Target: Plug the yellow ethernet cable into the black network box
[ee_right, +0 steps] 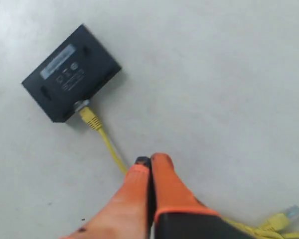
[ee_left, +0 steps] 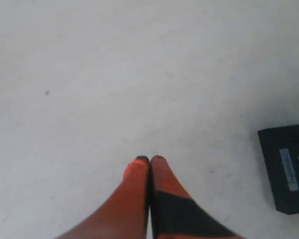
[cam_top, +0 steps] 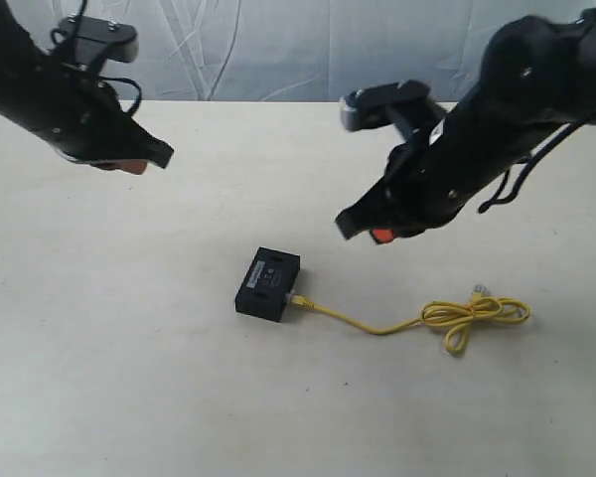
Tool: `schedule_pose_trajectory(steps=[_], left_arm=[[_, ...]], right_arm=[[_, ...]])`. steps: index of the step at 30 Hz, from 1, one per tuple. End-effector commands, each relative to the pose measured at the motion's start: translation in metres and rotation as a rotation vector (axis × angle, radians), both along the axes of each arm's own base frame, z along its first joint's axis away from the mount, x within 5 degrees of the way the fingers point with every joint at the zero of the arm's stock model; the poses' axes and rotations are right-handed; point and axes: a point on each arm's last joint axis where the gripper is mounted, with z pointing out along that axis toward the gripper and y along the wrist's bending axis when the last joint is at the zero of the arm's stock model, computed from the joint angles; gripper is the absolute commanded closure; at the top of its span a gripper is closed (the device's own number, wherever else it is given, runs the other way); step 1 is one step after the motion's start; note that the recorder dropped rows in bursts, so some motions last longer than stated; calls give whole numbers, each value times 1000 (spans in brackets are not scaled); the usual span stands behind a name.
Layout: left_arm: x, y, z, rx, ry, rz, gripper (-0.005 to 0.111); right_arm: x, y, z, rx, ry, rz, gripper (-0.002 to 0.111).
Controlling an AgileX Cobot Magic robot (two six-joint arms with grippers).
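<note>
The black network box (cam_top: 268, 284) lies flat on the table near the middle, white label strip up (ee_right: 72, 72) (ee_left: 287, 167). The yellow ethernet cable (cam_top: 377, 326) has one plug seated in the box's side (ee_right: 89, 117), and its cord runs right to a loose coil (cam_top: 477, 316) with a free clear plug (ee_right: 290, 214). My right gripper (cam_top: 377, 235) (ee_right: 150, 160) hovers above the table, right of the box and over the cord, shut with nothing between its orange fingers. High at the left, my left gripper (cam_top: 129, 165) (ee_left: 150, 160) is shut and empty, away from the box.
The tabletop (cam_top: 129, 378) is plain and pale. A crinkled light backdrop (cam_top: 278, 50) hangs behind its far edge. Both black arms reach in from the upper corners.
</note>
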Motion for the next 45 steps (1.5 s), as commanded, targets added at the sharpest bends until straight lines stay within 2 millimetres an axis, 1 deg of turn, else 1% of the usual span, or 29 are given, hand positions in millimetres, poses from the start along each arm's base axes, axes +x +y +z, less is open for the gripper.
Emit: schedule_pose_trajectory(steps=[1, 3, 5, 8, 10, 14, 20, 23, 29, 34, 40, 43, 45], left_arm=[[-7, 41, 13, -65, -33, 165, 107], [-12, 57, 20, -92, -46, 226, 107], [-17, 67, 27, -111, -64, 264, 107], [-28, 72, 37, -125, -114, 287, 107], [-36, 73, 44, -132, -157, 294, 107], [-54, 73, 60, -164, -218, 301, 107], [-83, 75, 78, -213, -326, 321, 107], [-100, 76, 84, -222, -362, 318, 107], [-140, 80, 96, -212, -476, 293, 107], [-175, 85, 103, -202, -649, 281, 107], [-215, 91, 106, -194, -865, 284, 107], [-229, 93, 103, -201, -924, 292, 107], [-235, 93, 100, -188, -933, 282, 107]], right_arm=[[5, -40, 29, 49, -40, -128, 108], [5, -56, 40, 59, -63, -175, 108], [3, -69, 49, 66, -79, -212, 108], [-8, -84, 64, 83, -126, -255, 108], [-19, -91, 72, 87, -156, -266, 108], [-44, -95, 85, 128, -224, -279, 108], [-91, -106, 110, 204, -426, -304, 108], [-112, -111, 117, 232, -512, -311, 108], [-157, -121, 120, 273, -641, -308, 108], [-190, -130, 118, 301, -781, -312, 108], [-218, -138, 105, 352, -938, -335, 108], [-228, -142, 97, 377, -1010, -348, 108], [-232, -143, 92, 383, -1034, -352, 108]])
